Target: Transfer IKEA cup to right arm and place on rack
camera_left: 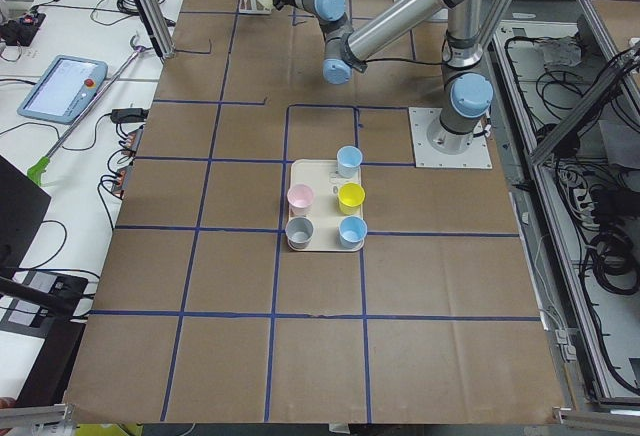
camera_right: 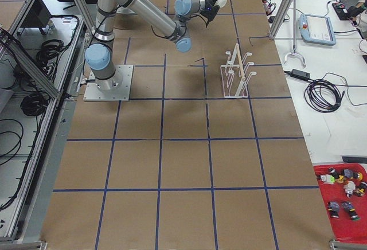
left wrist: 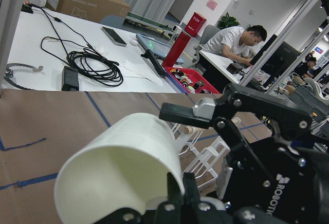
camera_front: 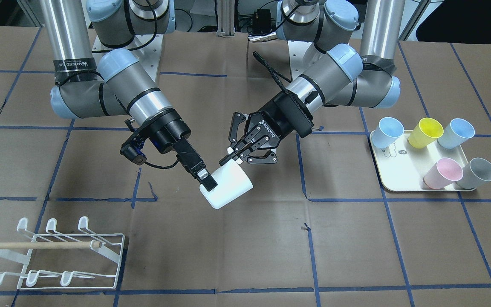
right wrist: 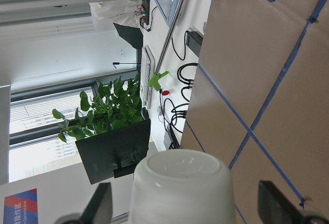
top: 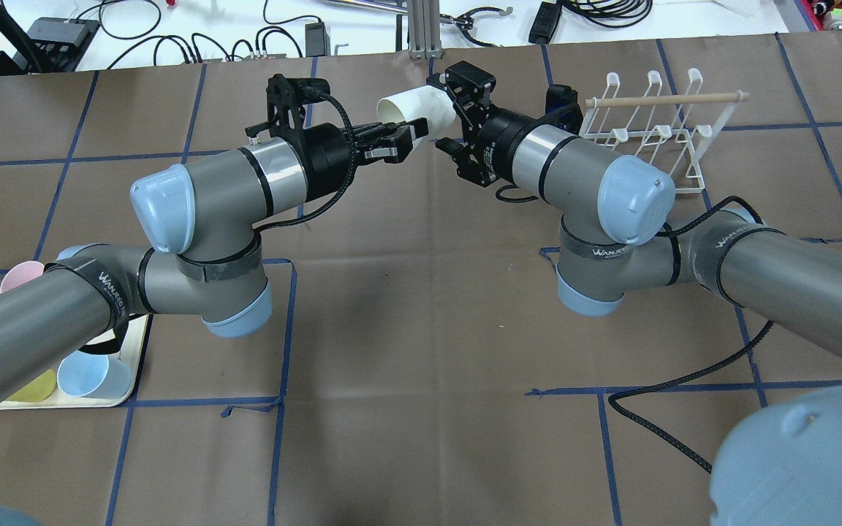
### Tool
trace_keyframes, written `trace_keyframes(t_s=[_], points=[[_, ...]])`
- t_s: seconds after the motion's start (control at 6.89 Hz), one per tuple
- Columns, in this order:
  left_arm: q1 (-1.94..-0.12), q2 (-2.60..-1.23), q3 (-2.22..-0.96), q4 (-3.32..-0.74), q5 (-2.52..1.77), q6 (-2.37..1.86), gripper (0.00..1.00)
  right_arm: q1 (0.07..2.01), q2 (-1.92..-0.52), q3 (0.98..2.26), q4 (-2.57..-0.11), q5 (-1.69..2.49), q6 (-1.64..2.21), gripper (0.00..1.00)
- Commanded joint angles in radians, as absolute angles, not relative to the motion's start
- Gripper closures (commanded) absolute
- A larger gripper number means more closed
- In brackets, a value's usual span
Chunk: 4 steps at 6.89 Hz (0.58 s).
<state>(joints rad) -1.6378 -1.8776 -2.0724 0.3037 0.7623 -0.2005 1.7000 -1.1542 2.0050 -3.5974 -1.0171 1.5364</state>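
White cup: one.
Left gripper: pinching its rim.
Right gripper: fingers apart around it.
Cups on tray: five.
Rack: one.

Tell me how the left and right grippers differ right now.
The left gripper is shut, pinching the white cup by its rim; the right gripper is open. The left comes at the cup's mouth, the right at its base, fingers either side with gaps. Both are black, two-fingered, and meet at that cup.

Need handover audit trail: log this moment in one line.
left gripper: shut on cup rim | right gripper: open around cup base | rack: no cups
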Motion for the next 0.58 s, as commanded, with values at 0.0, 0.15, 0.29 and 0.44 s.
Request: trace_keyframes(t_s=[0.0, 0.15, 0.29, 0.44], points=[[-1.638, -1.878, -2.072, 0.304, 0.761, -0.21, 1.0, 1.707, -1.137, 1.99, -3.597, -1.015, 1.542, 0.01], [-1.638, -1.878, -2.072, 0.304, 0.761, -0.212, 1.0, 1.709, -1.126, 1.985, -3.597, -1.014, 1.542, 0.01], [-1.638, -1.878, -2.072, 0.304, 0.761, -0.212, 1.0, 1.718, -1.111, 1.971, -3.597, -1.014, 1.542, 0.01], [-1.638, -1.876, -2.072, 0.304, 0.761, -0.213, 1.0, 1.724, -1.106, 1.964, -3.597, -1.015, 1.543, 0.01]])
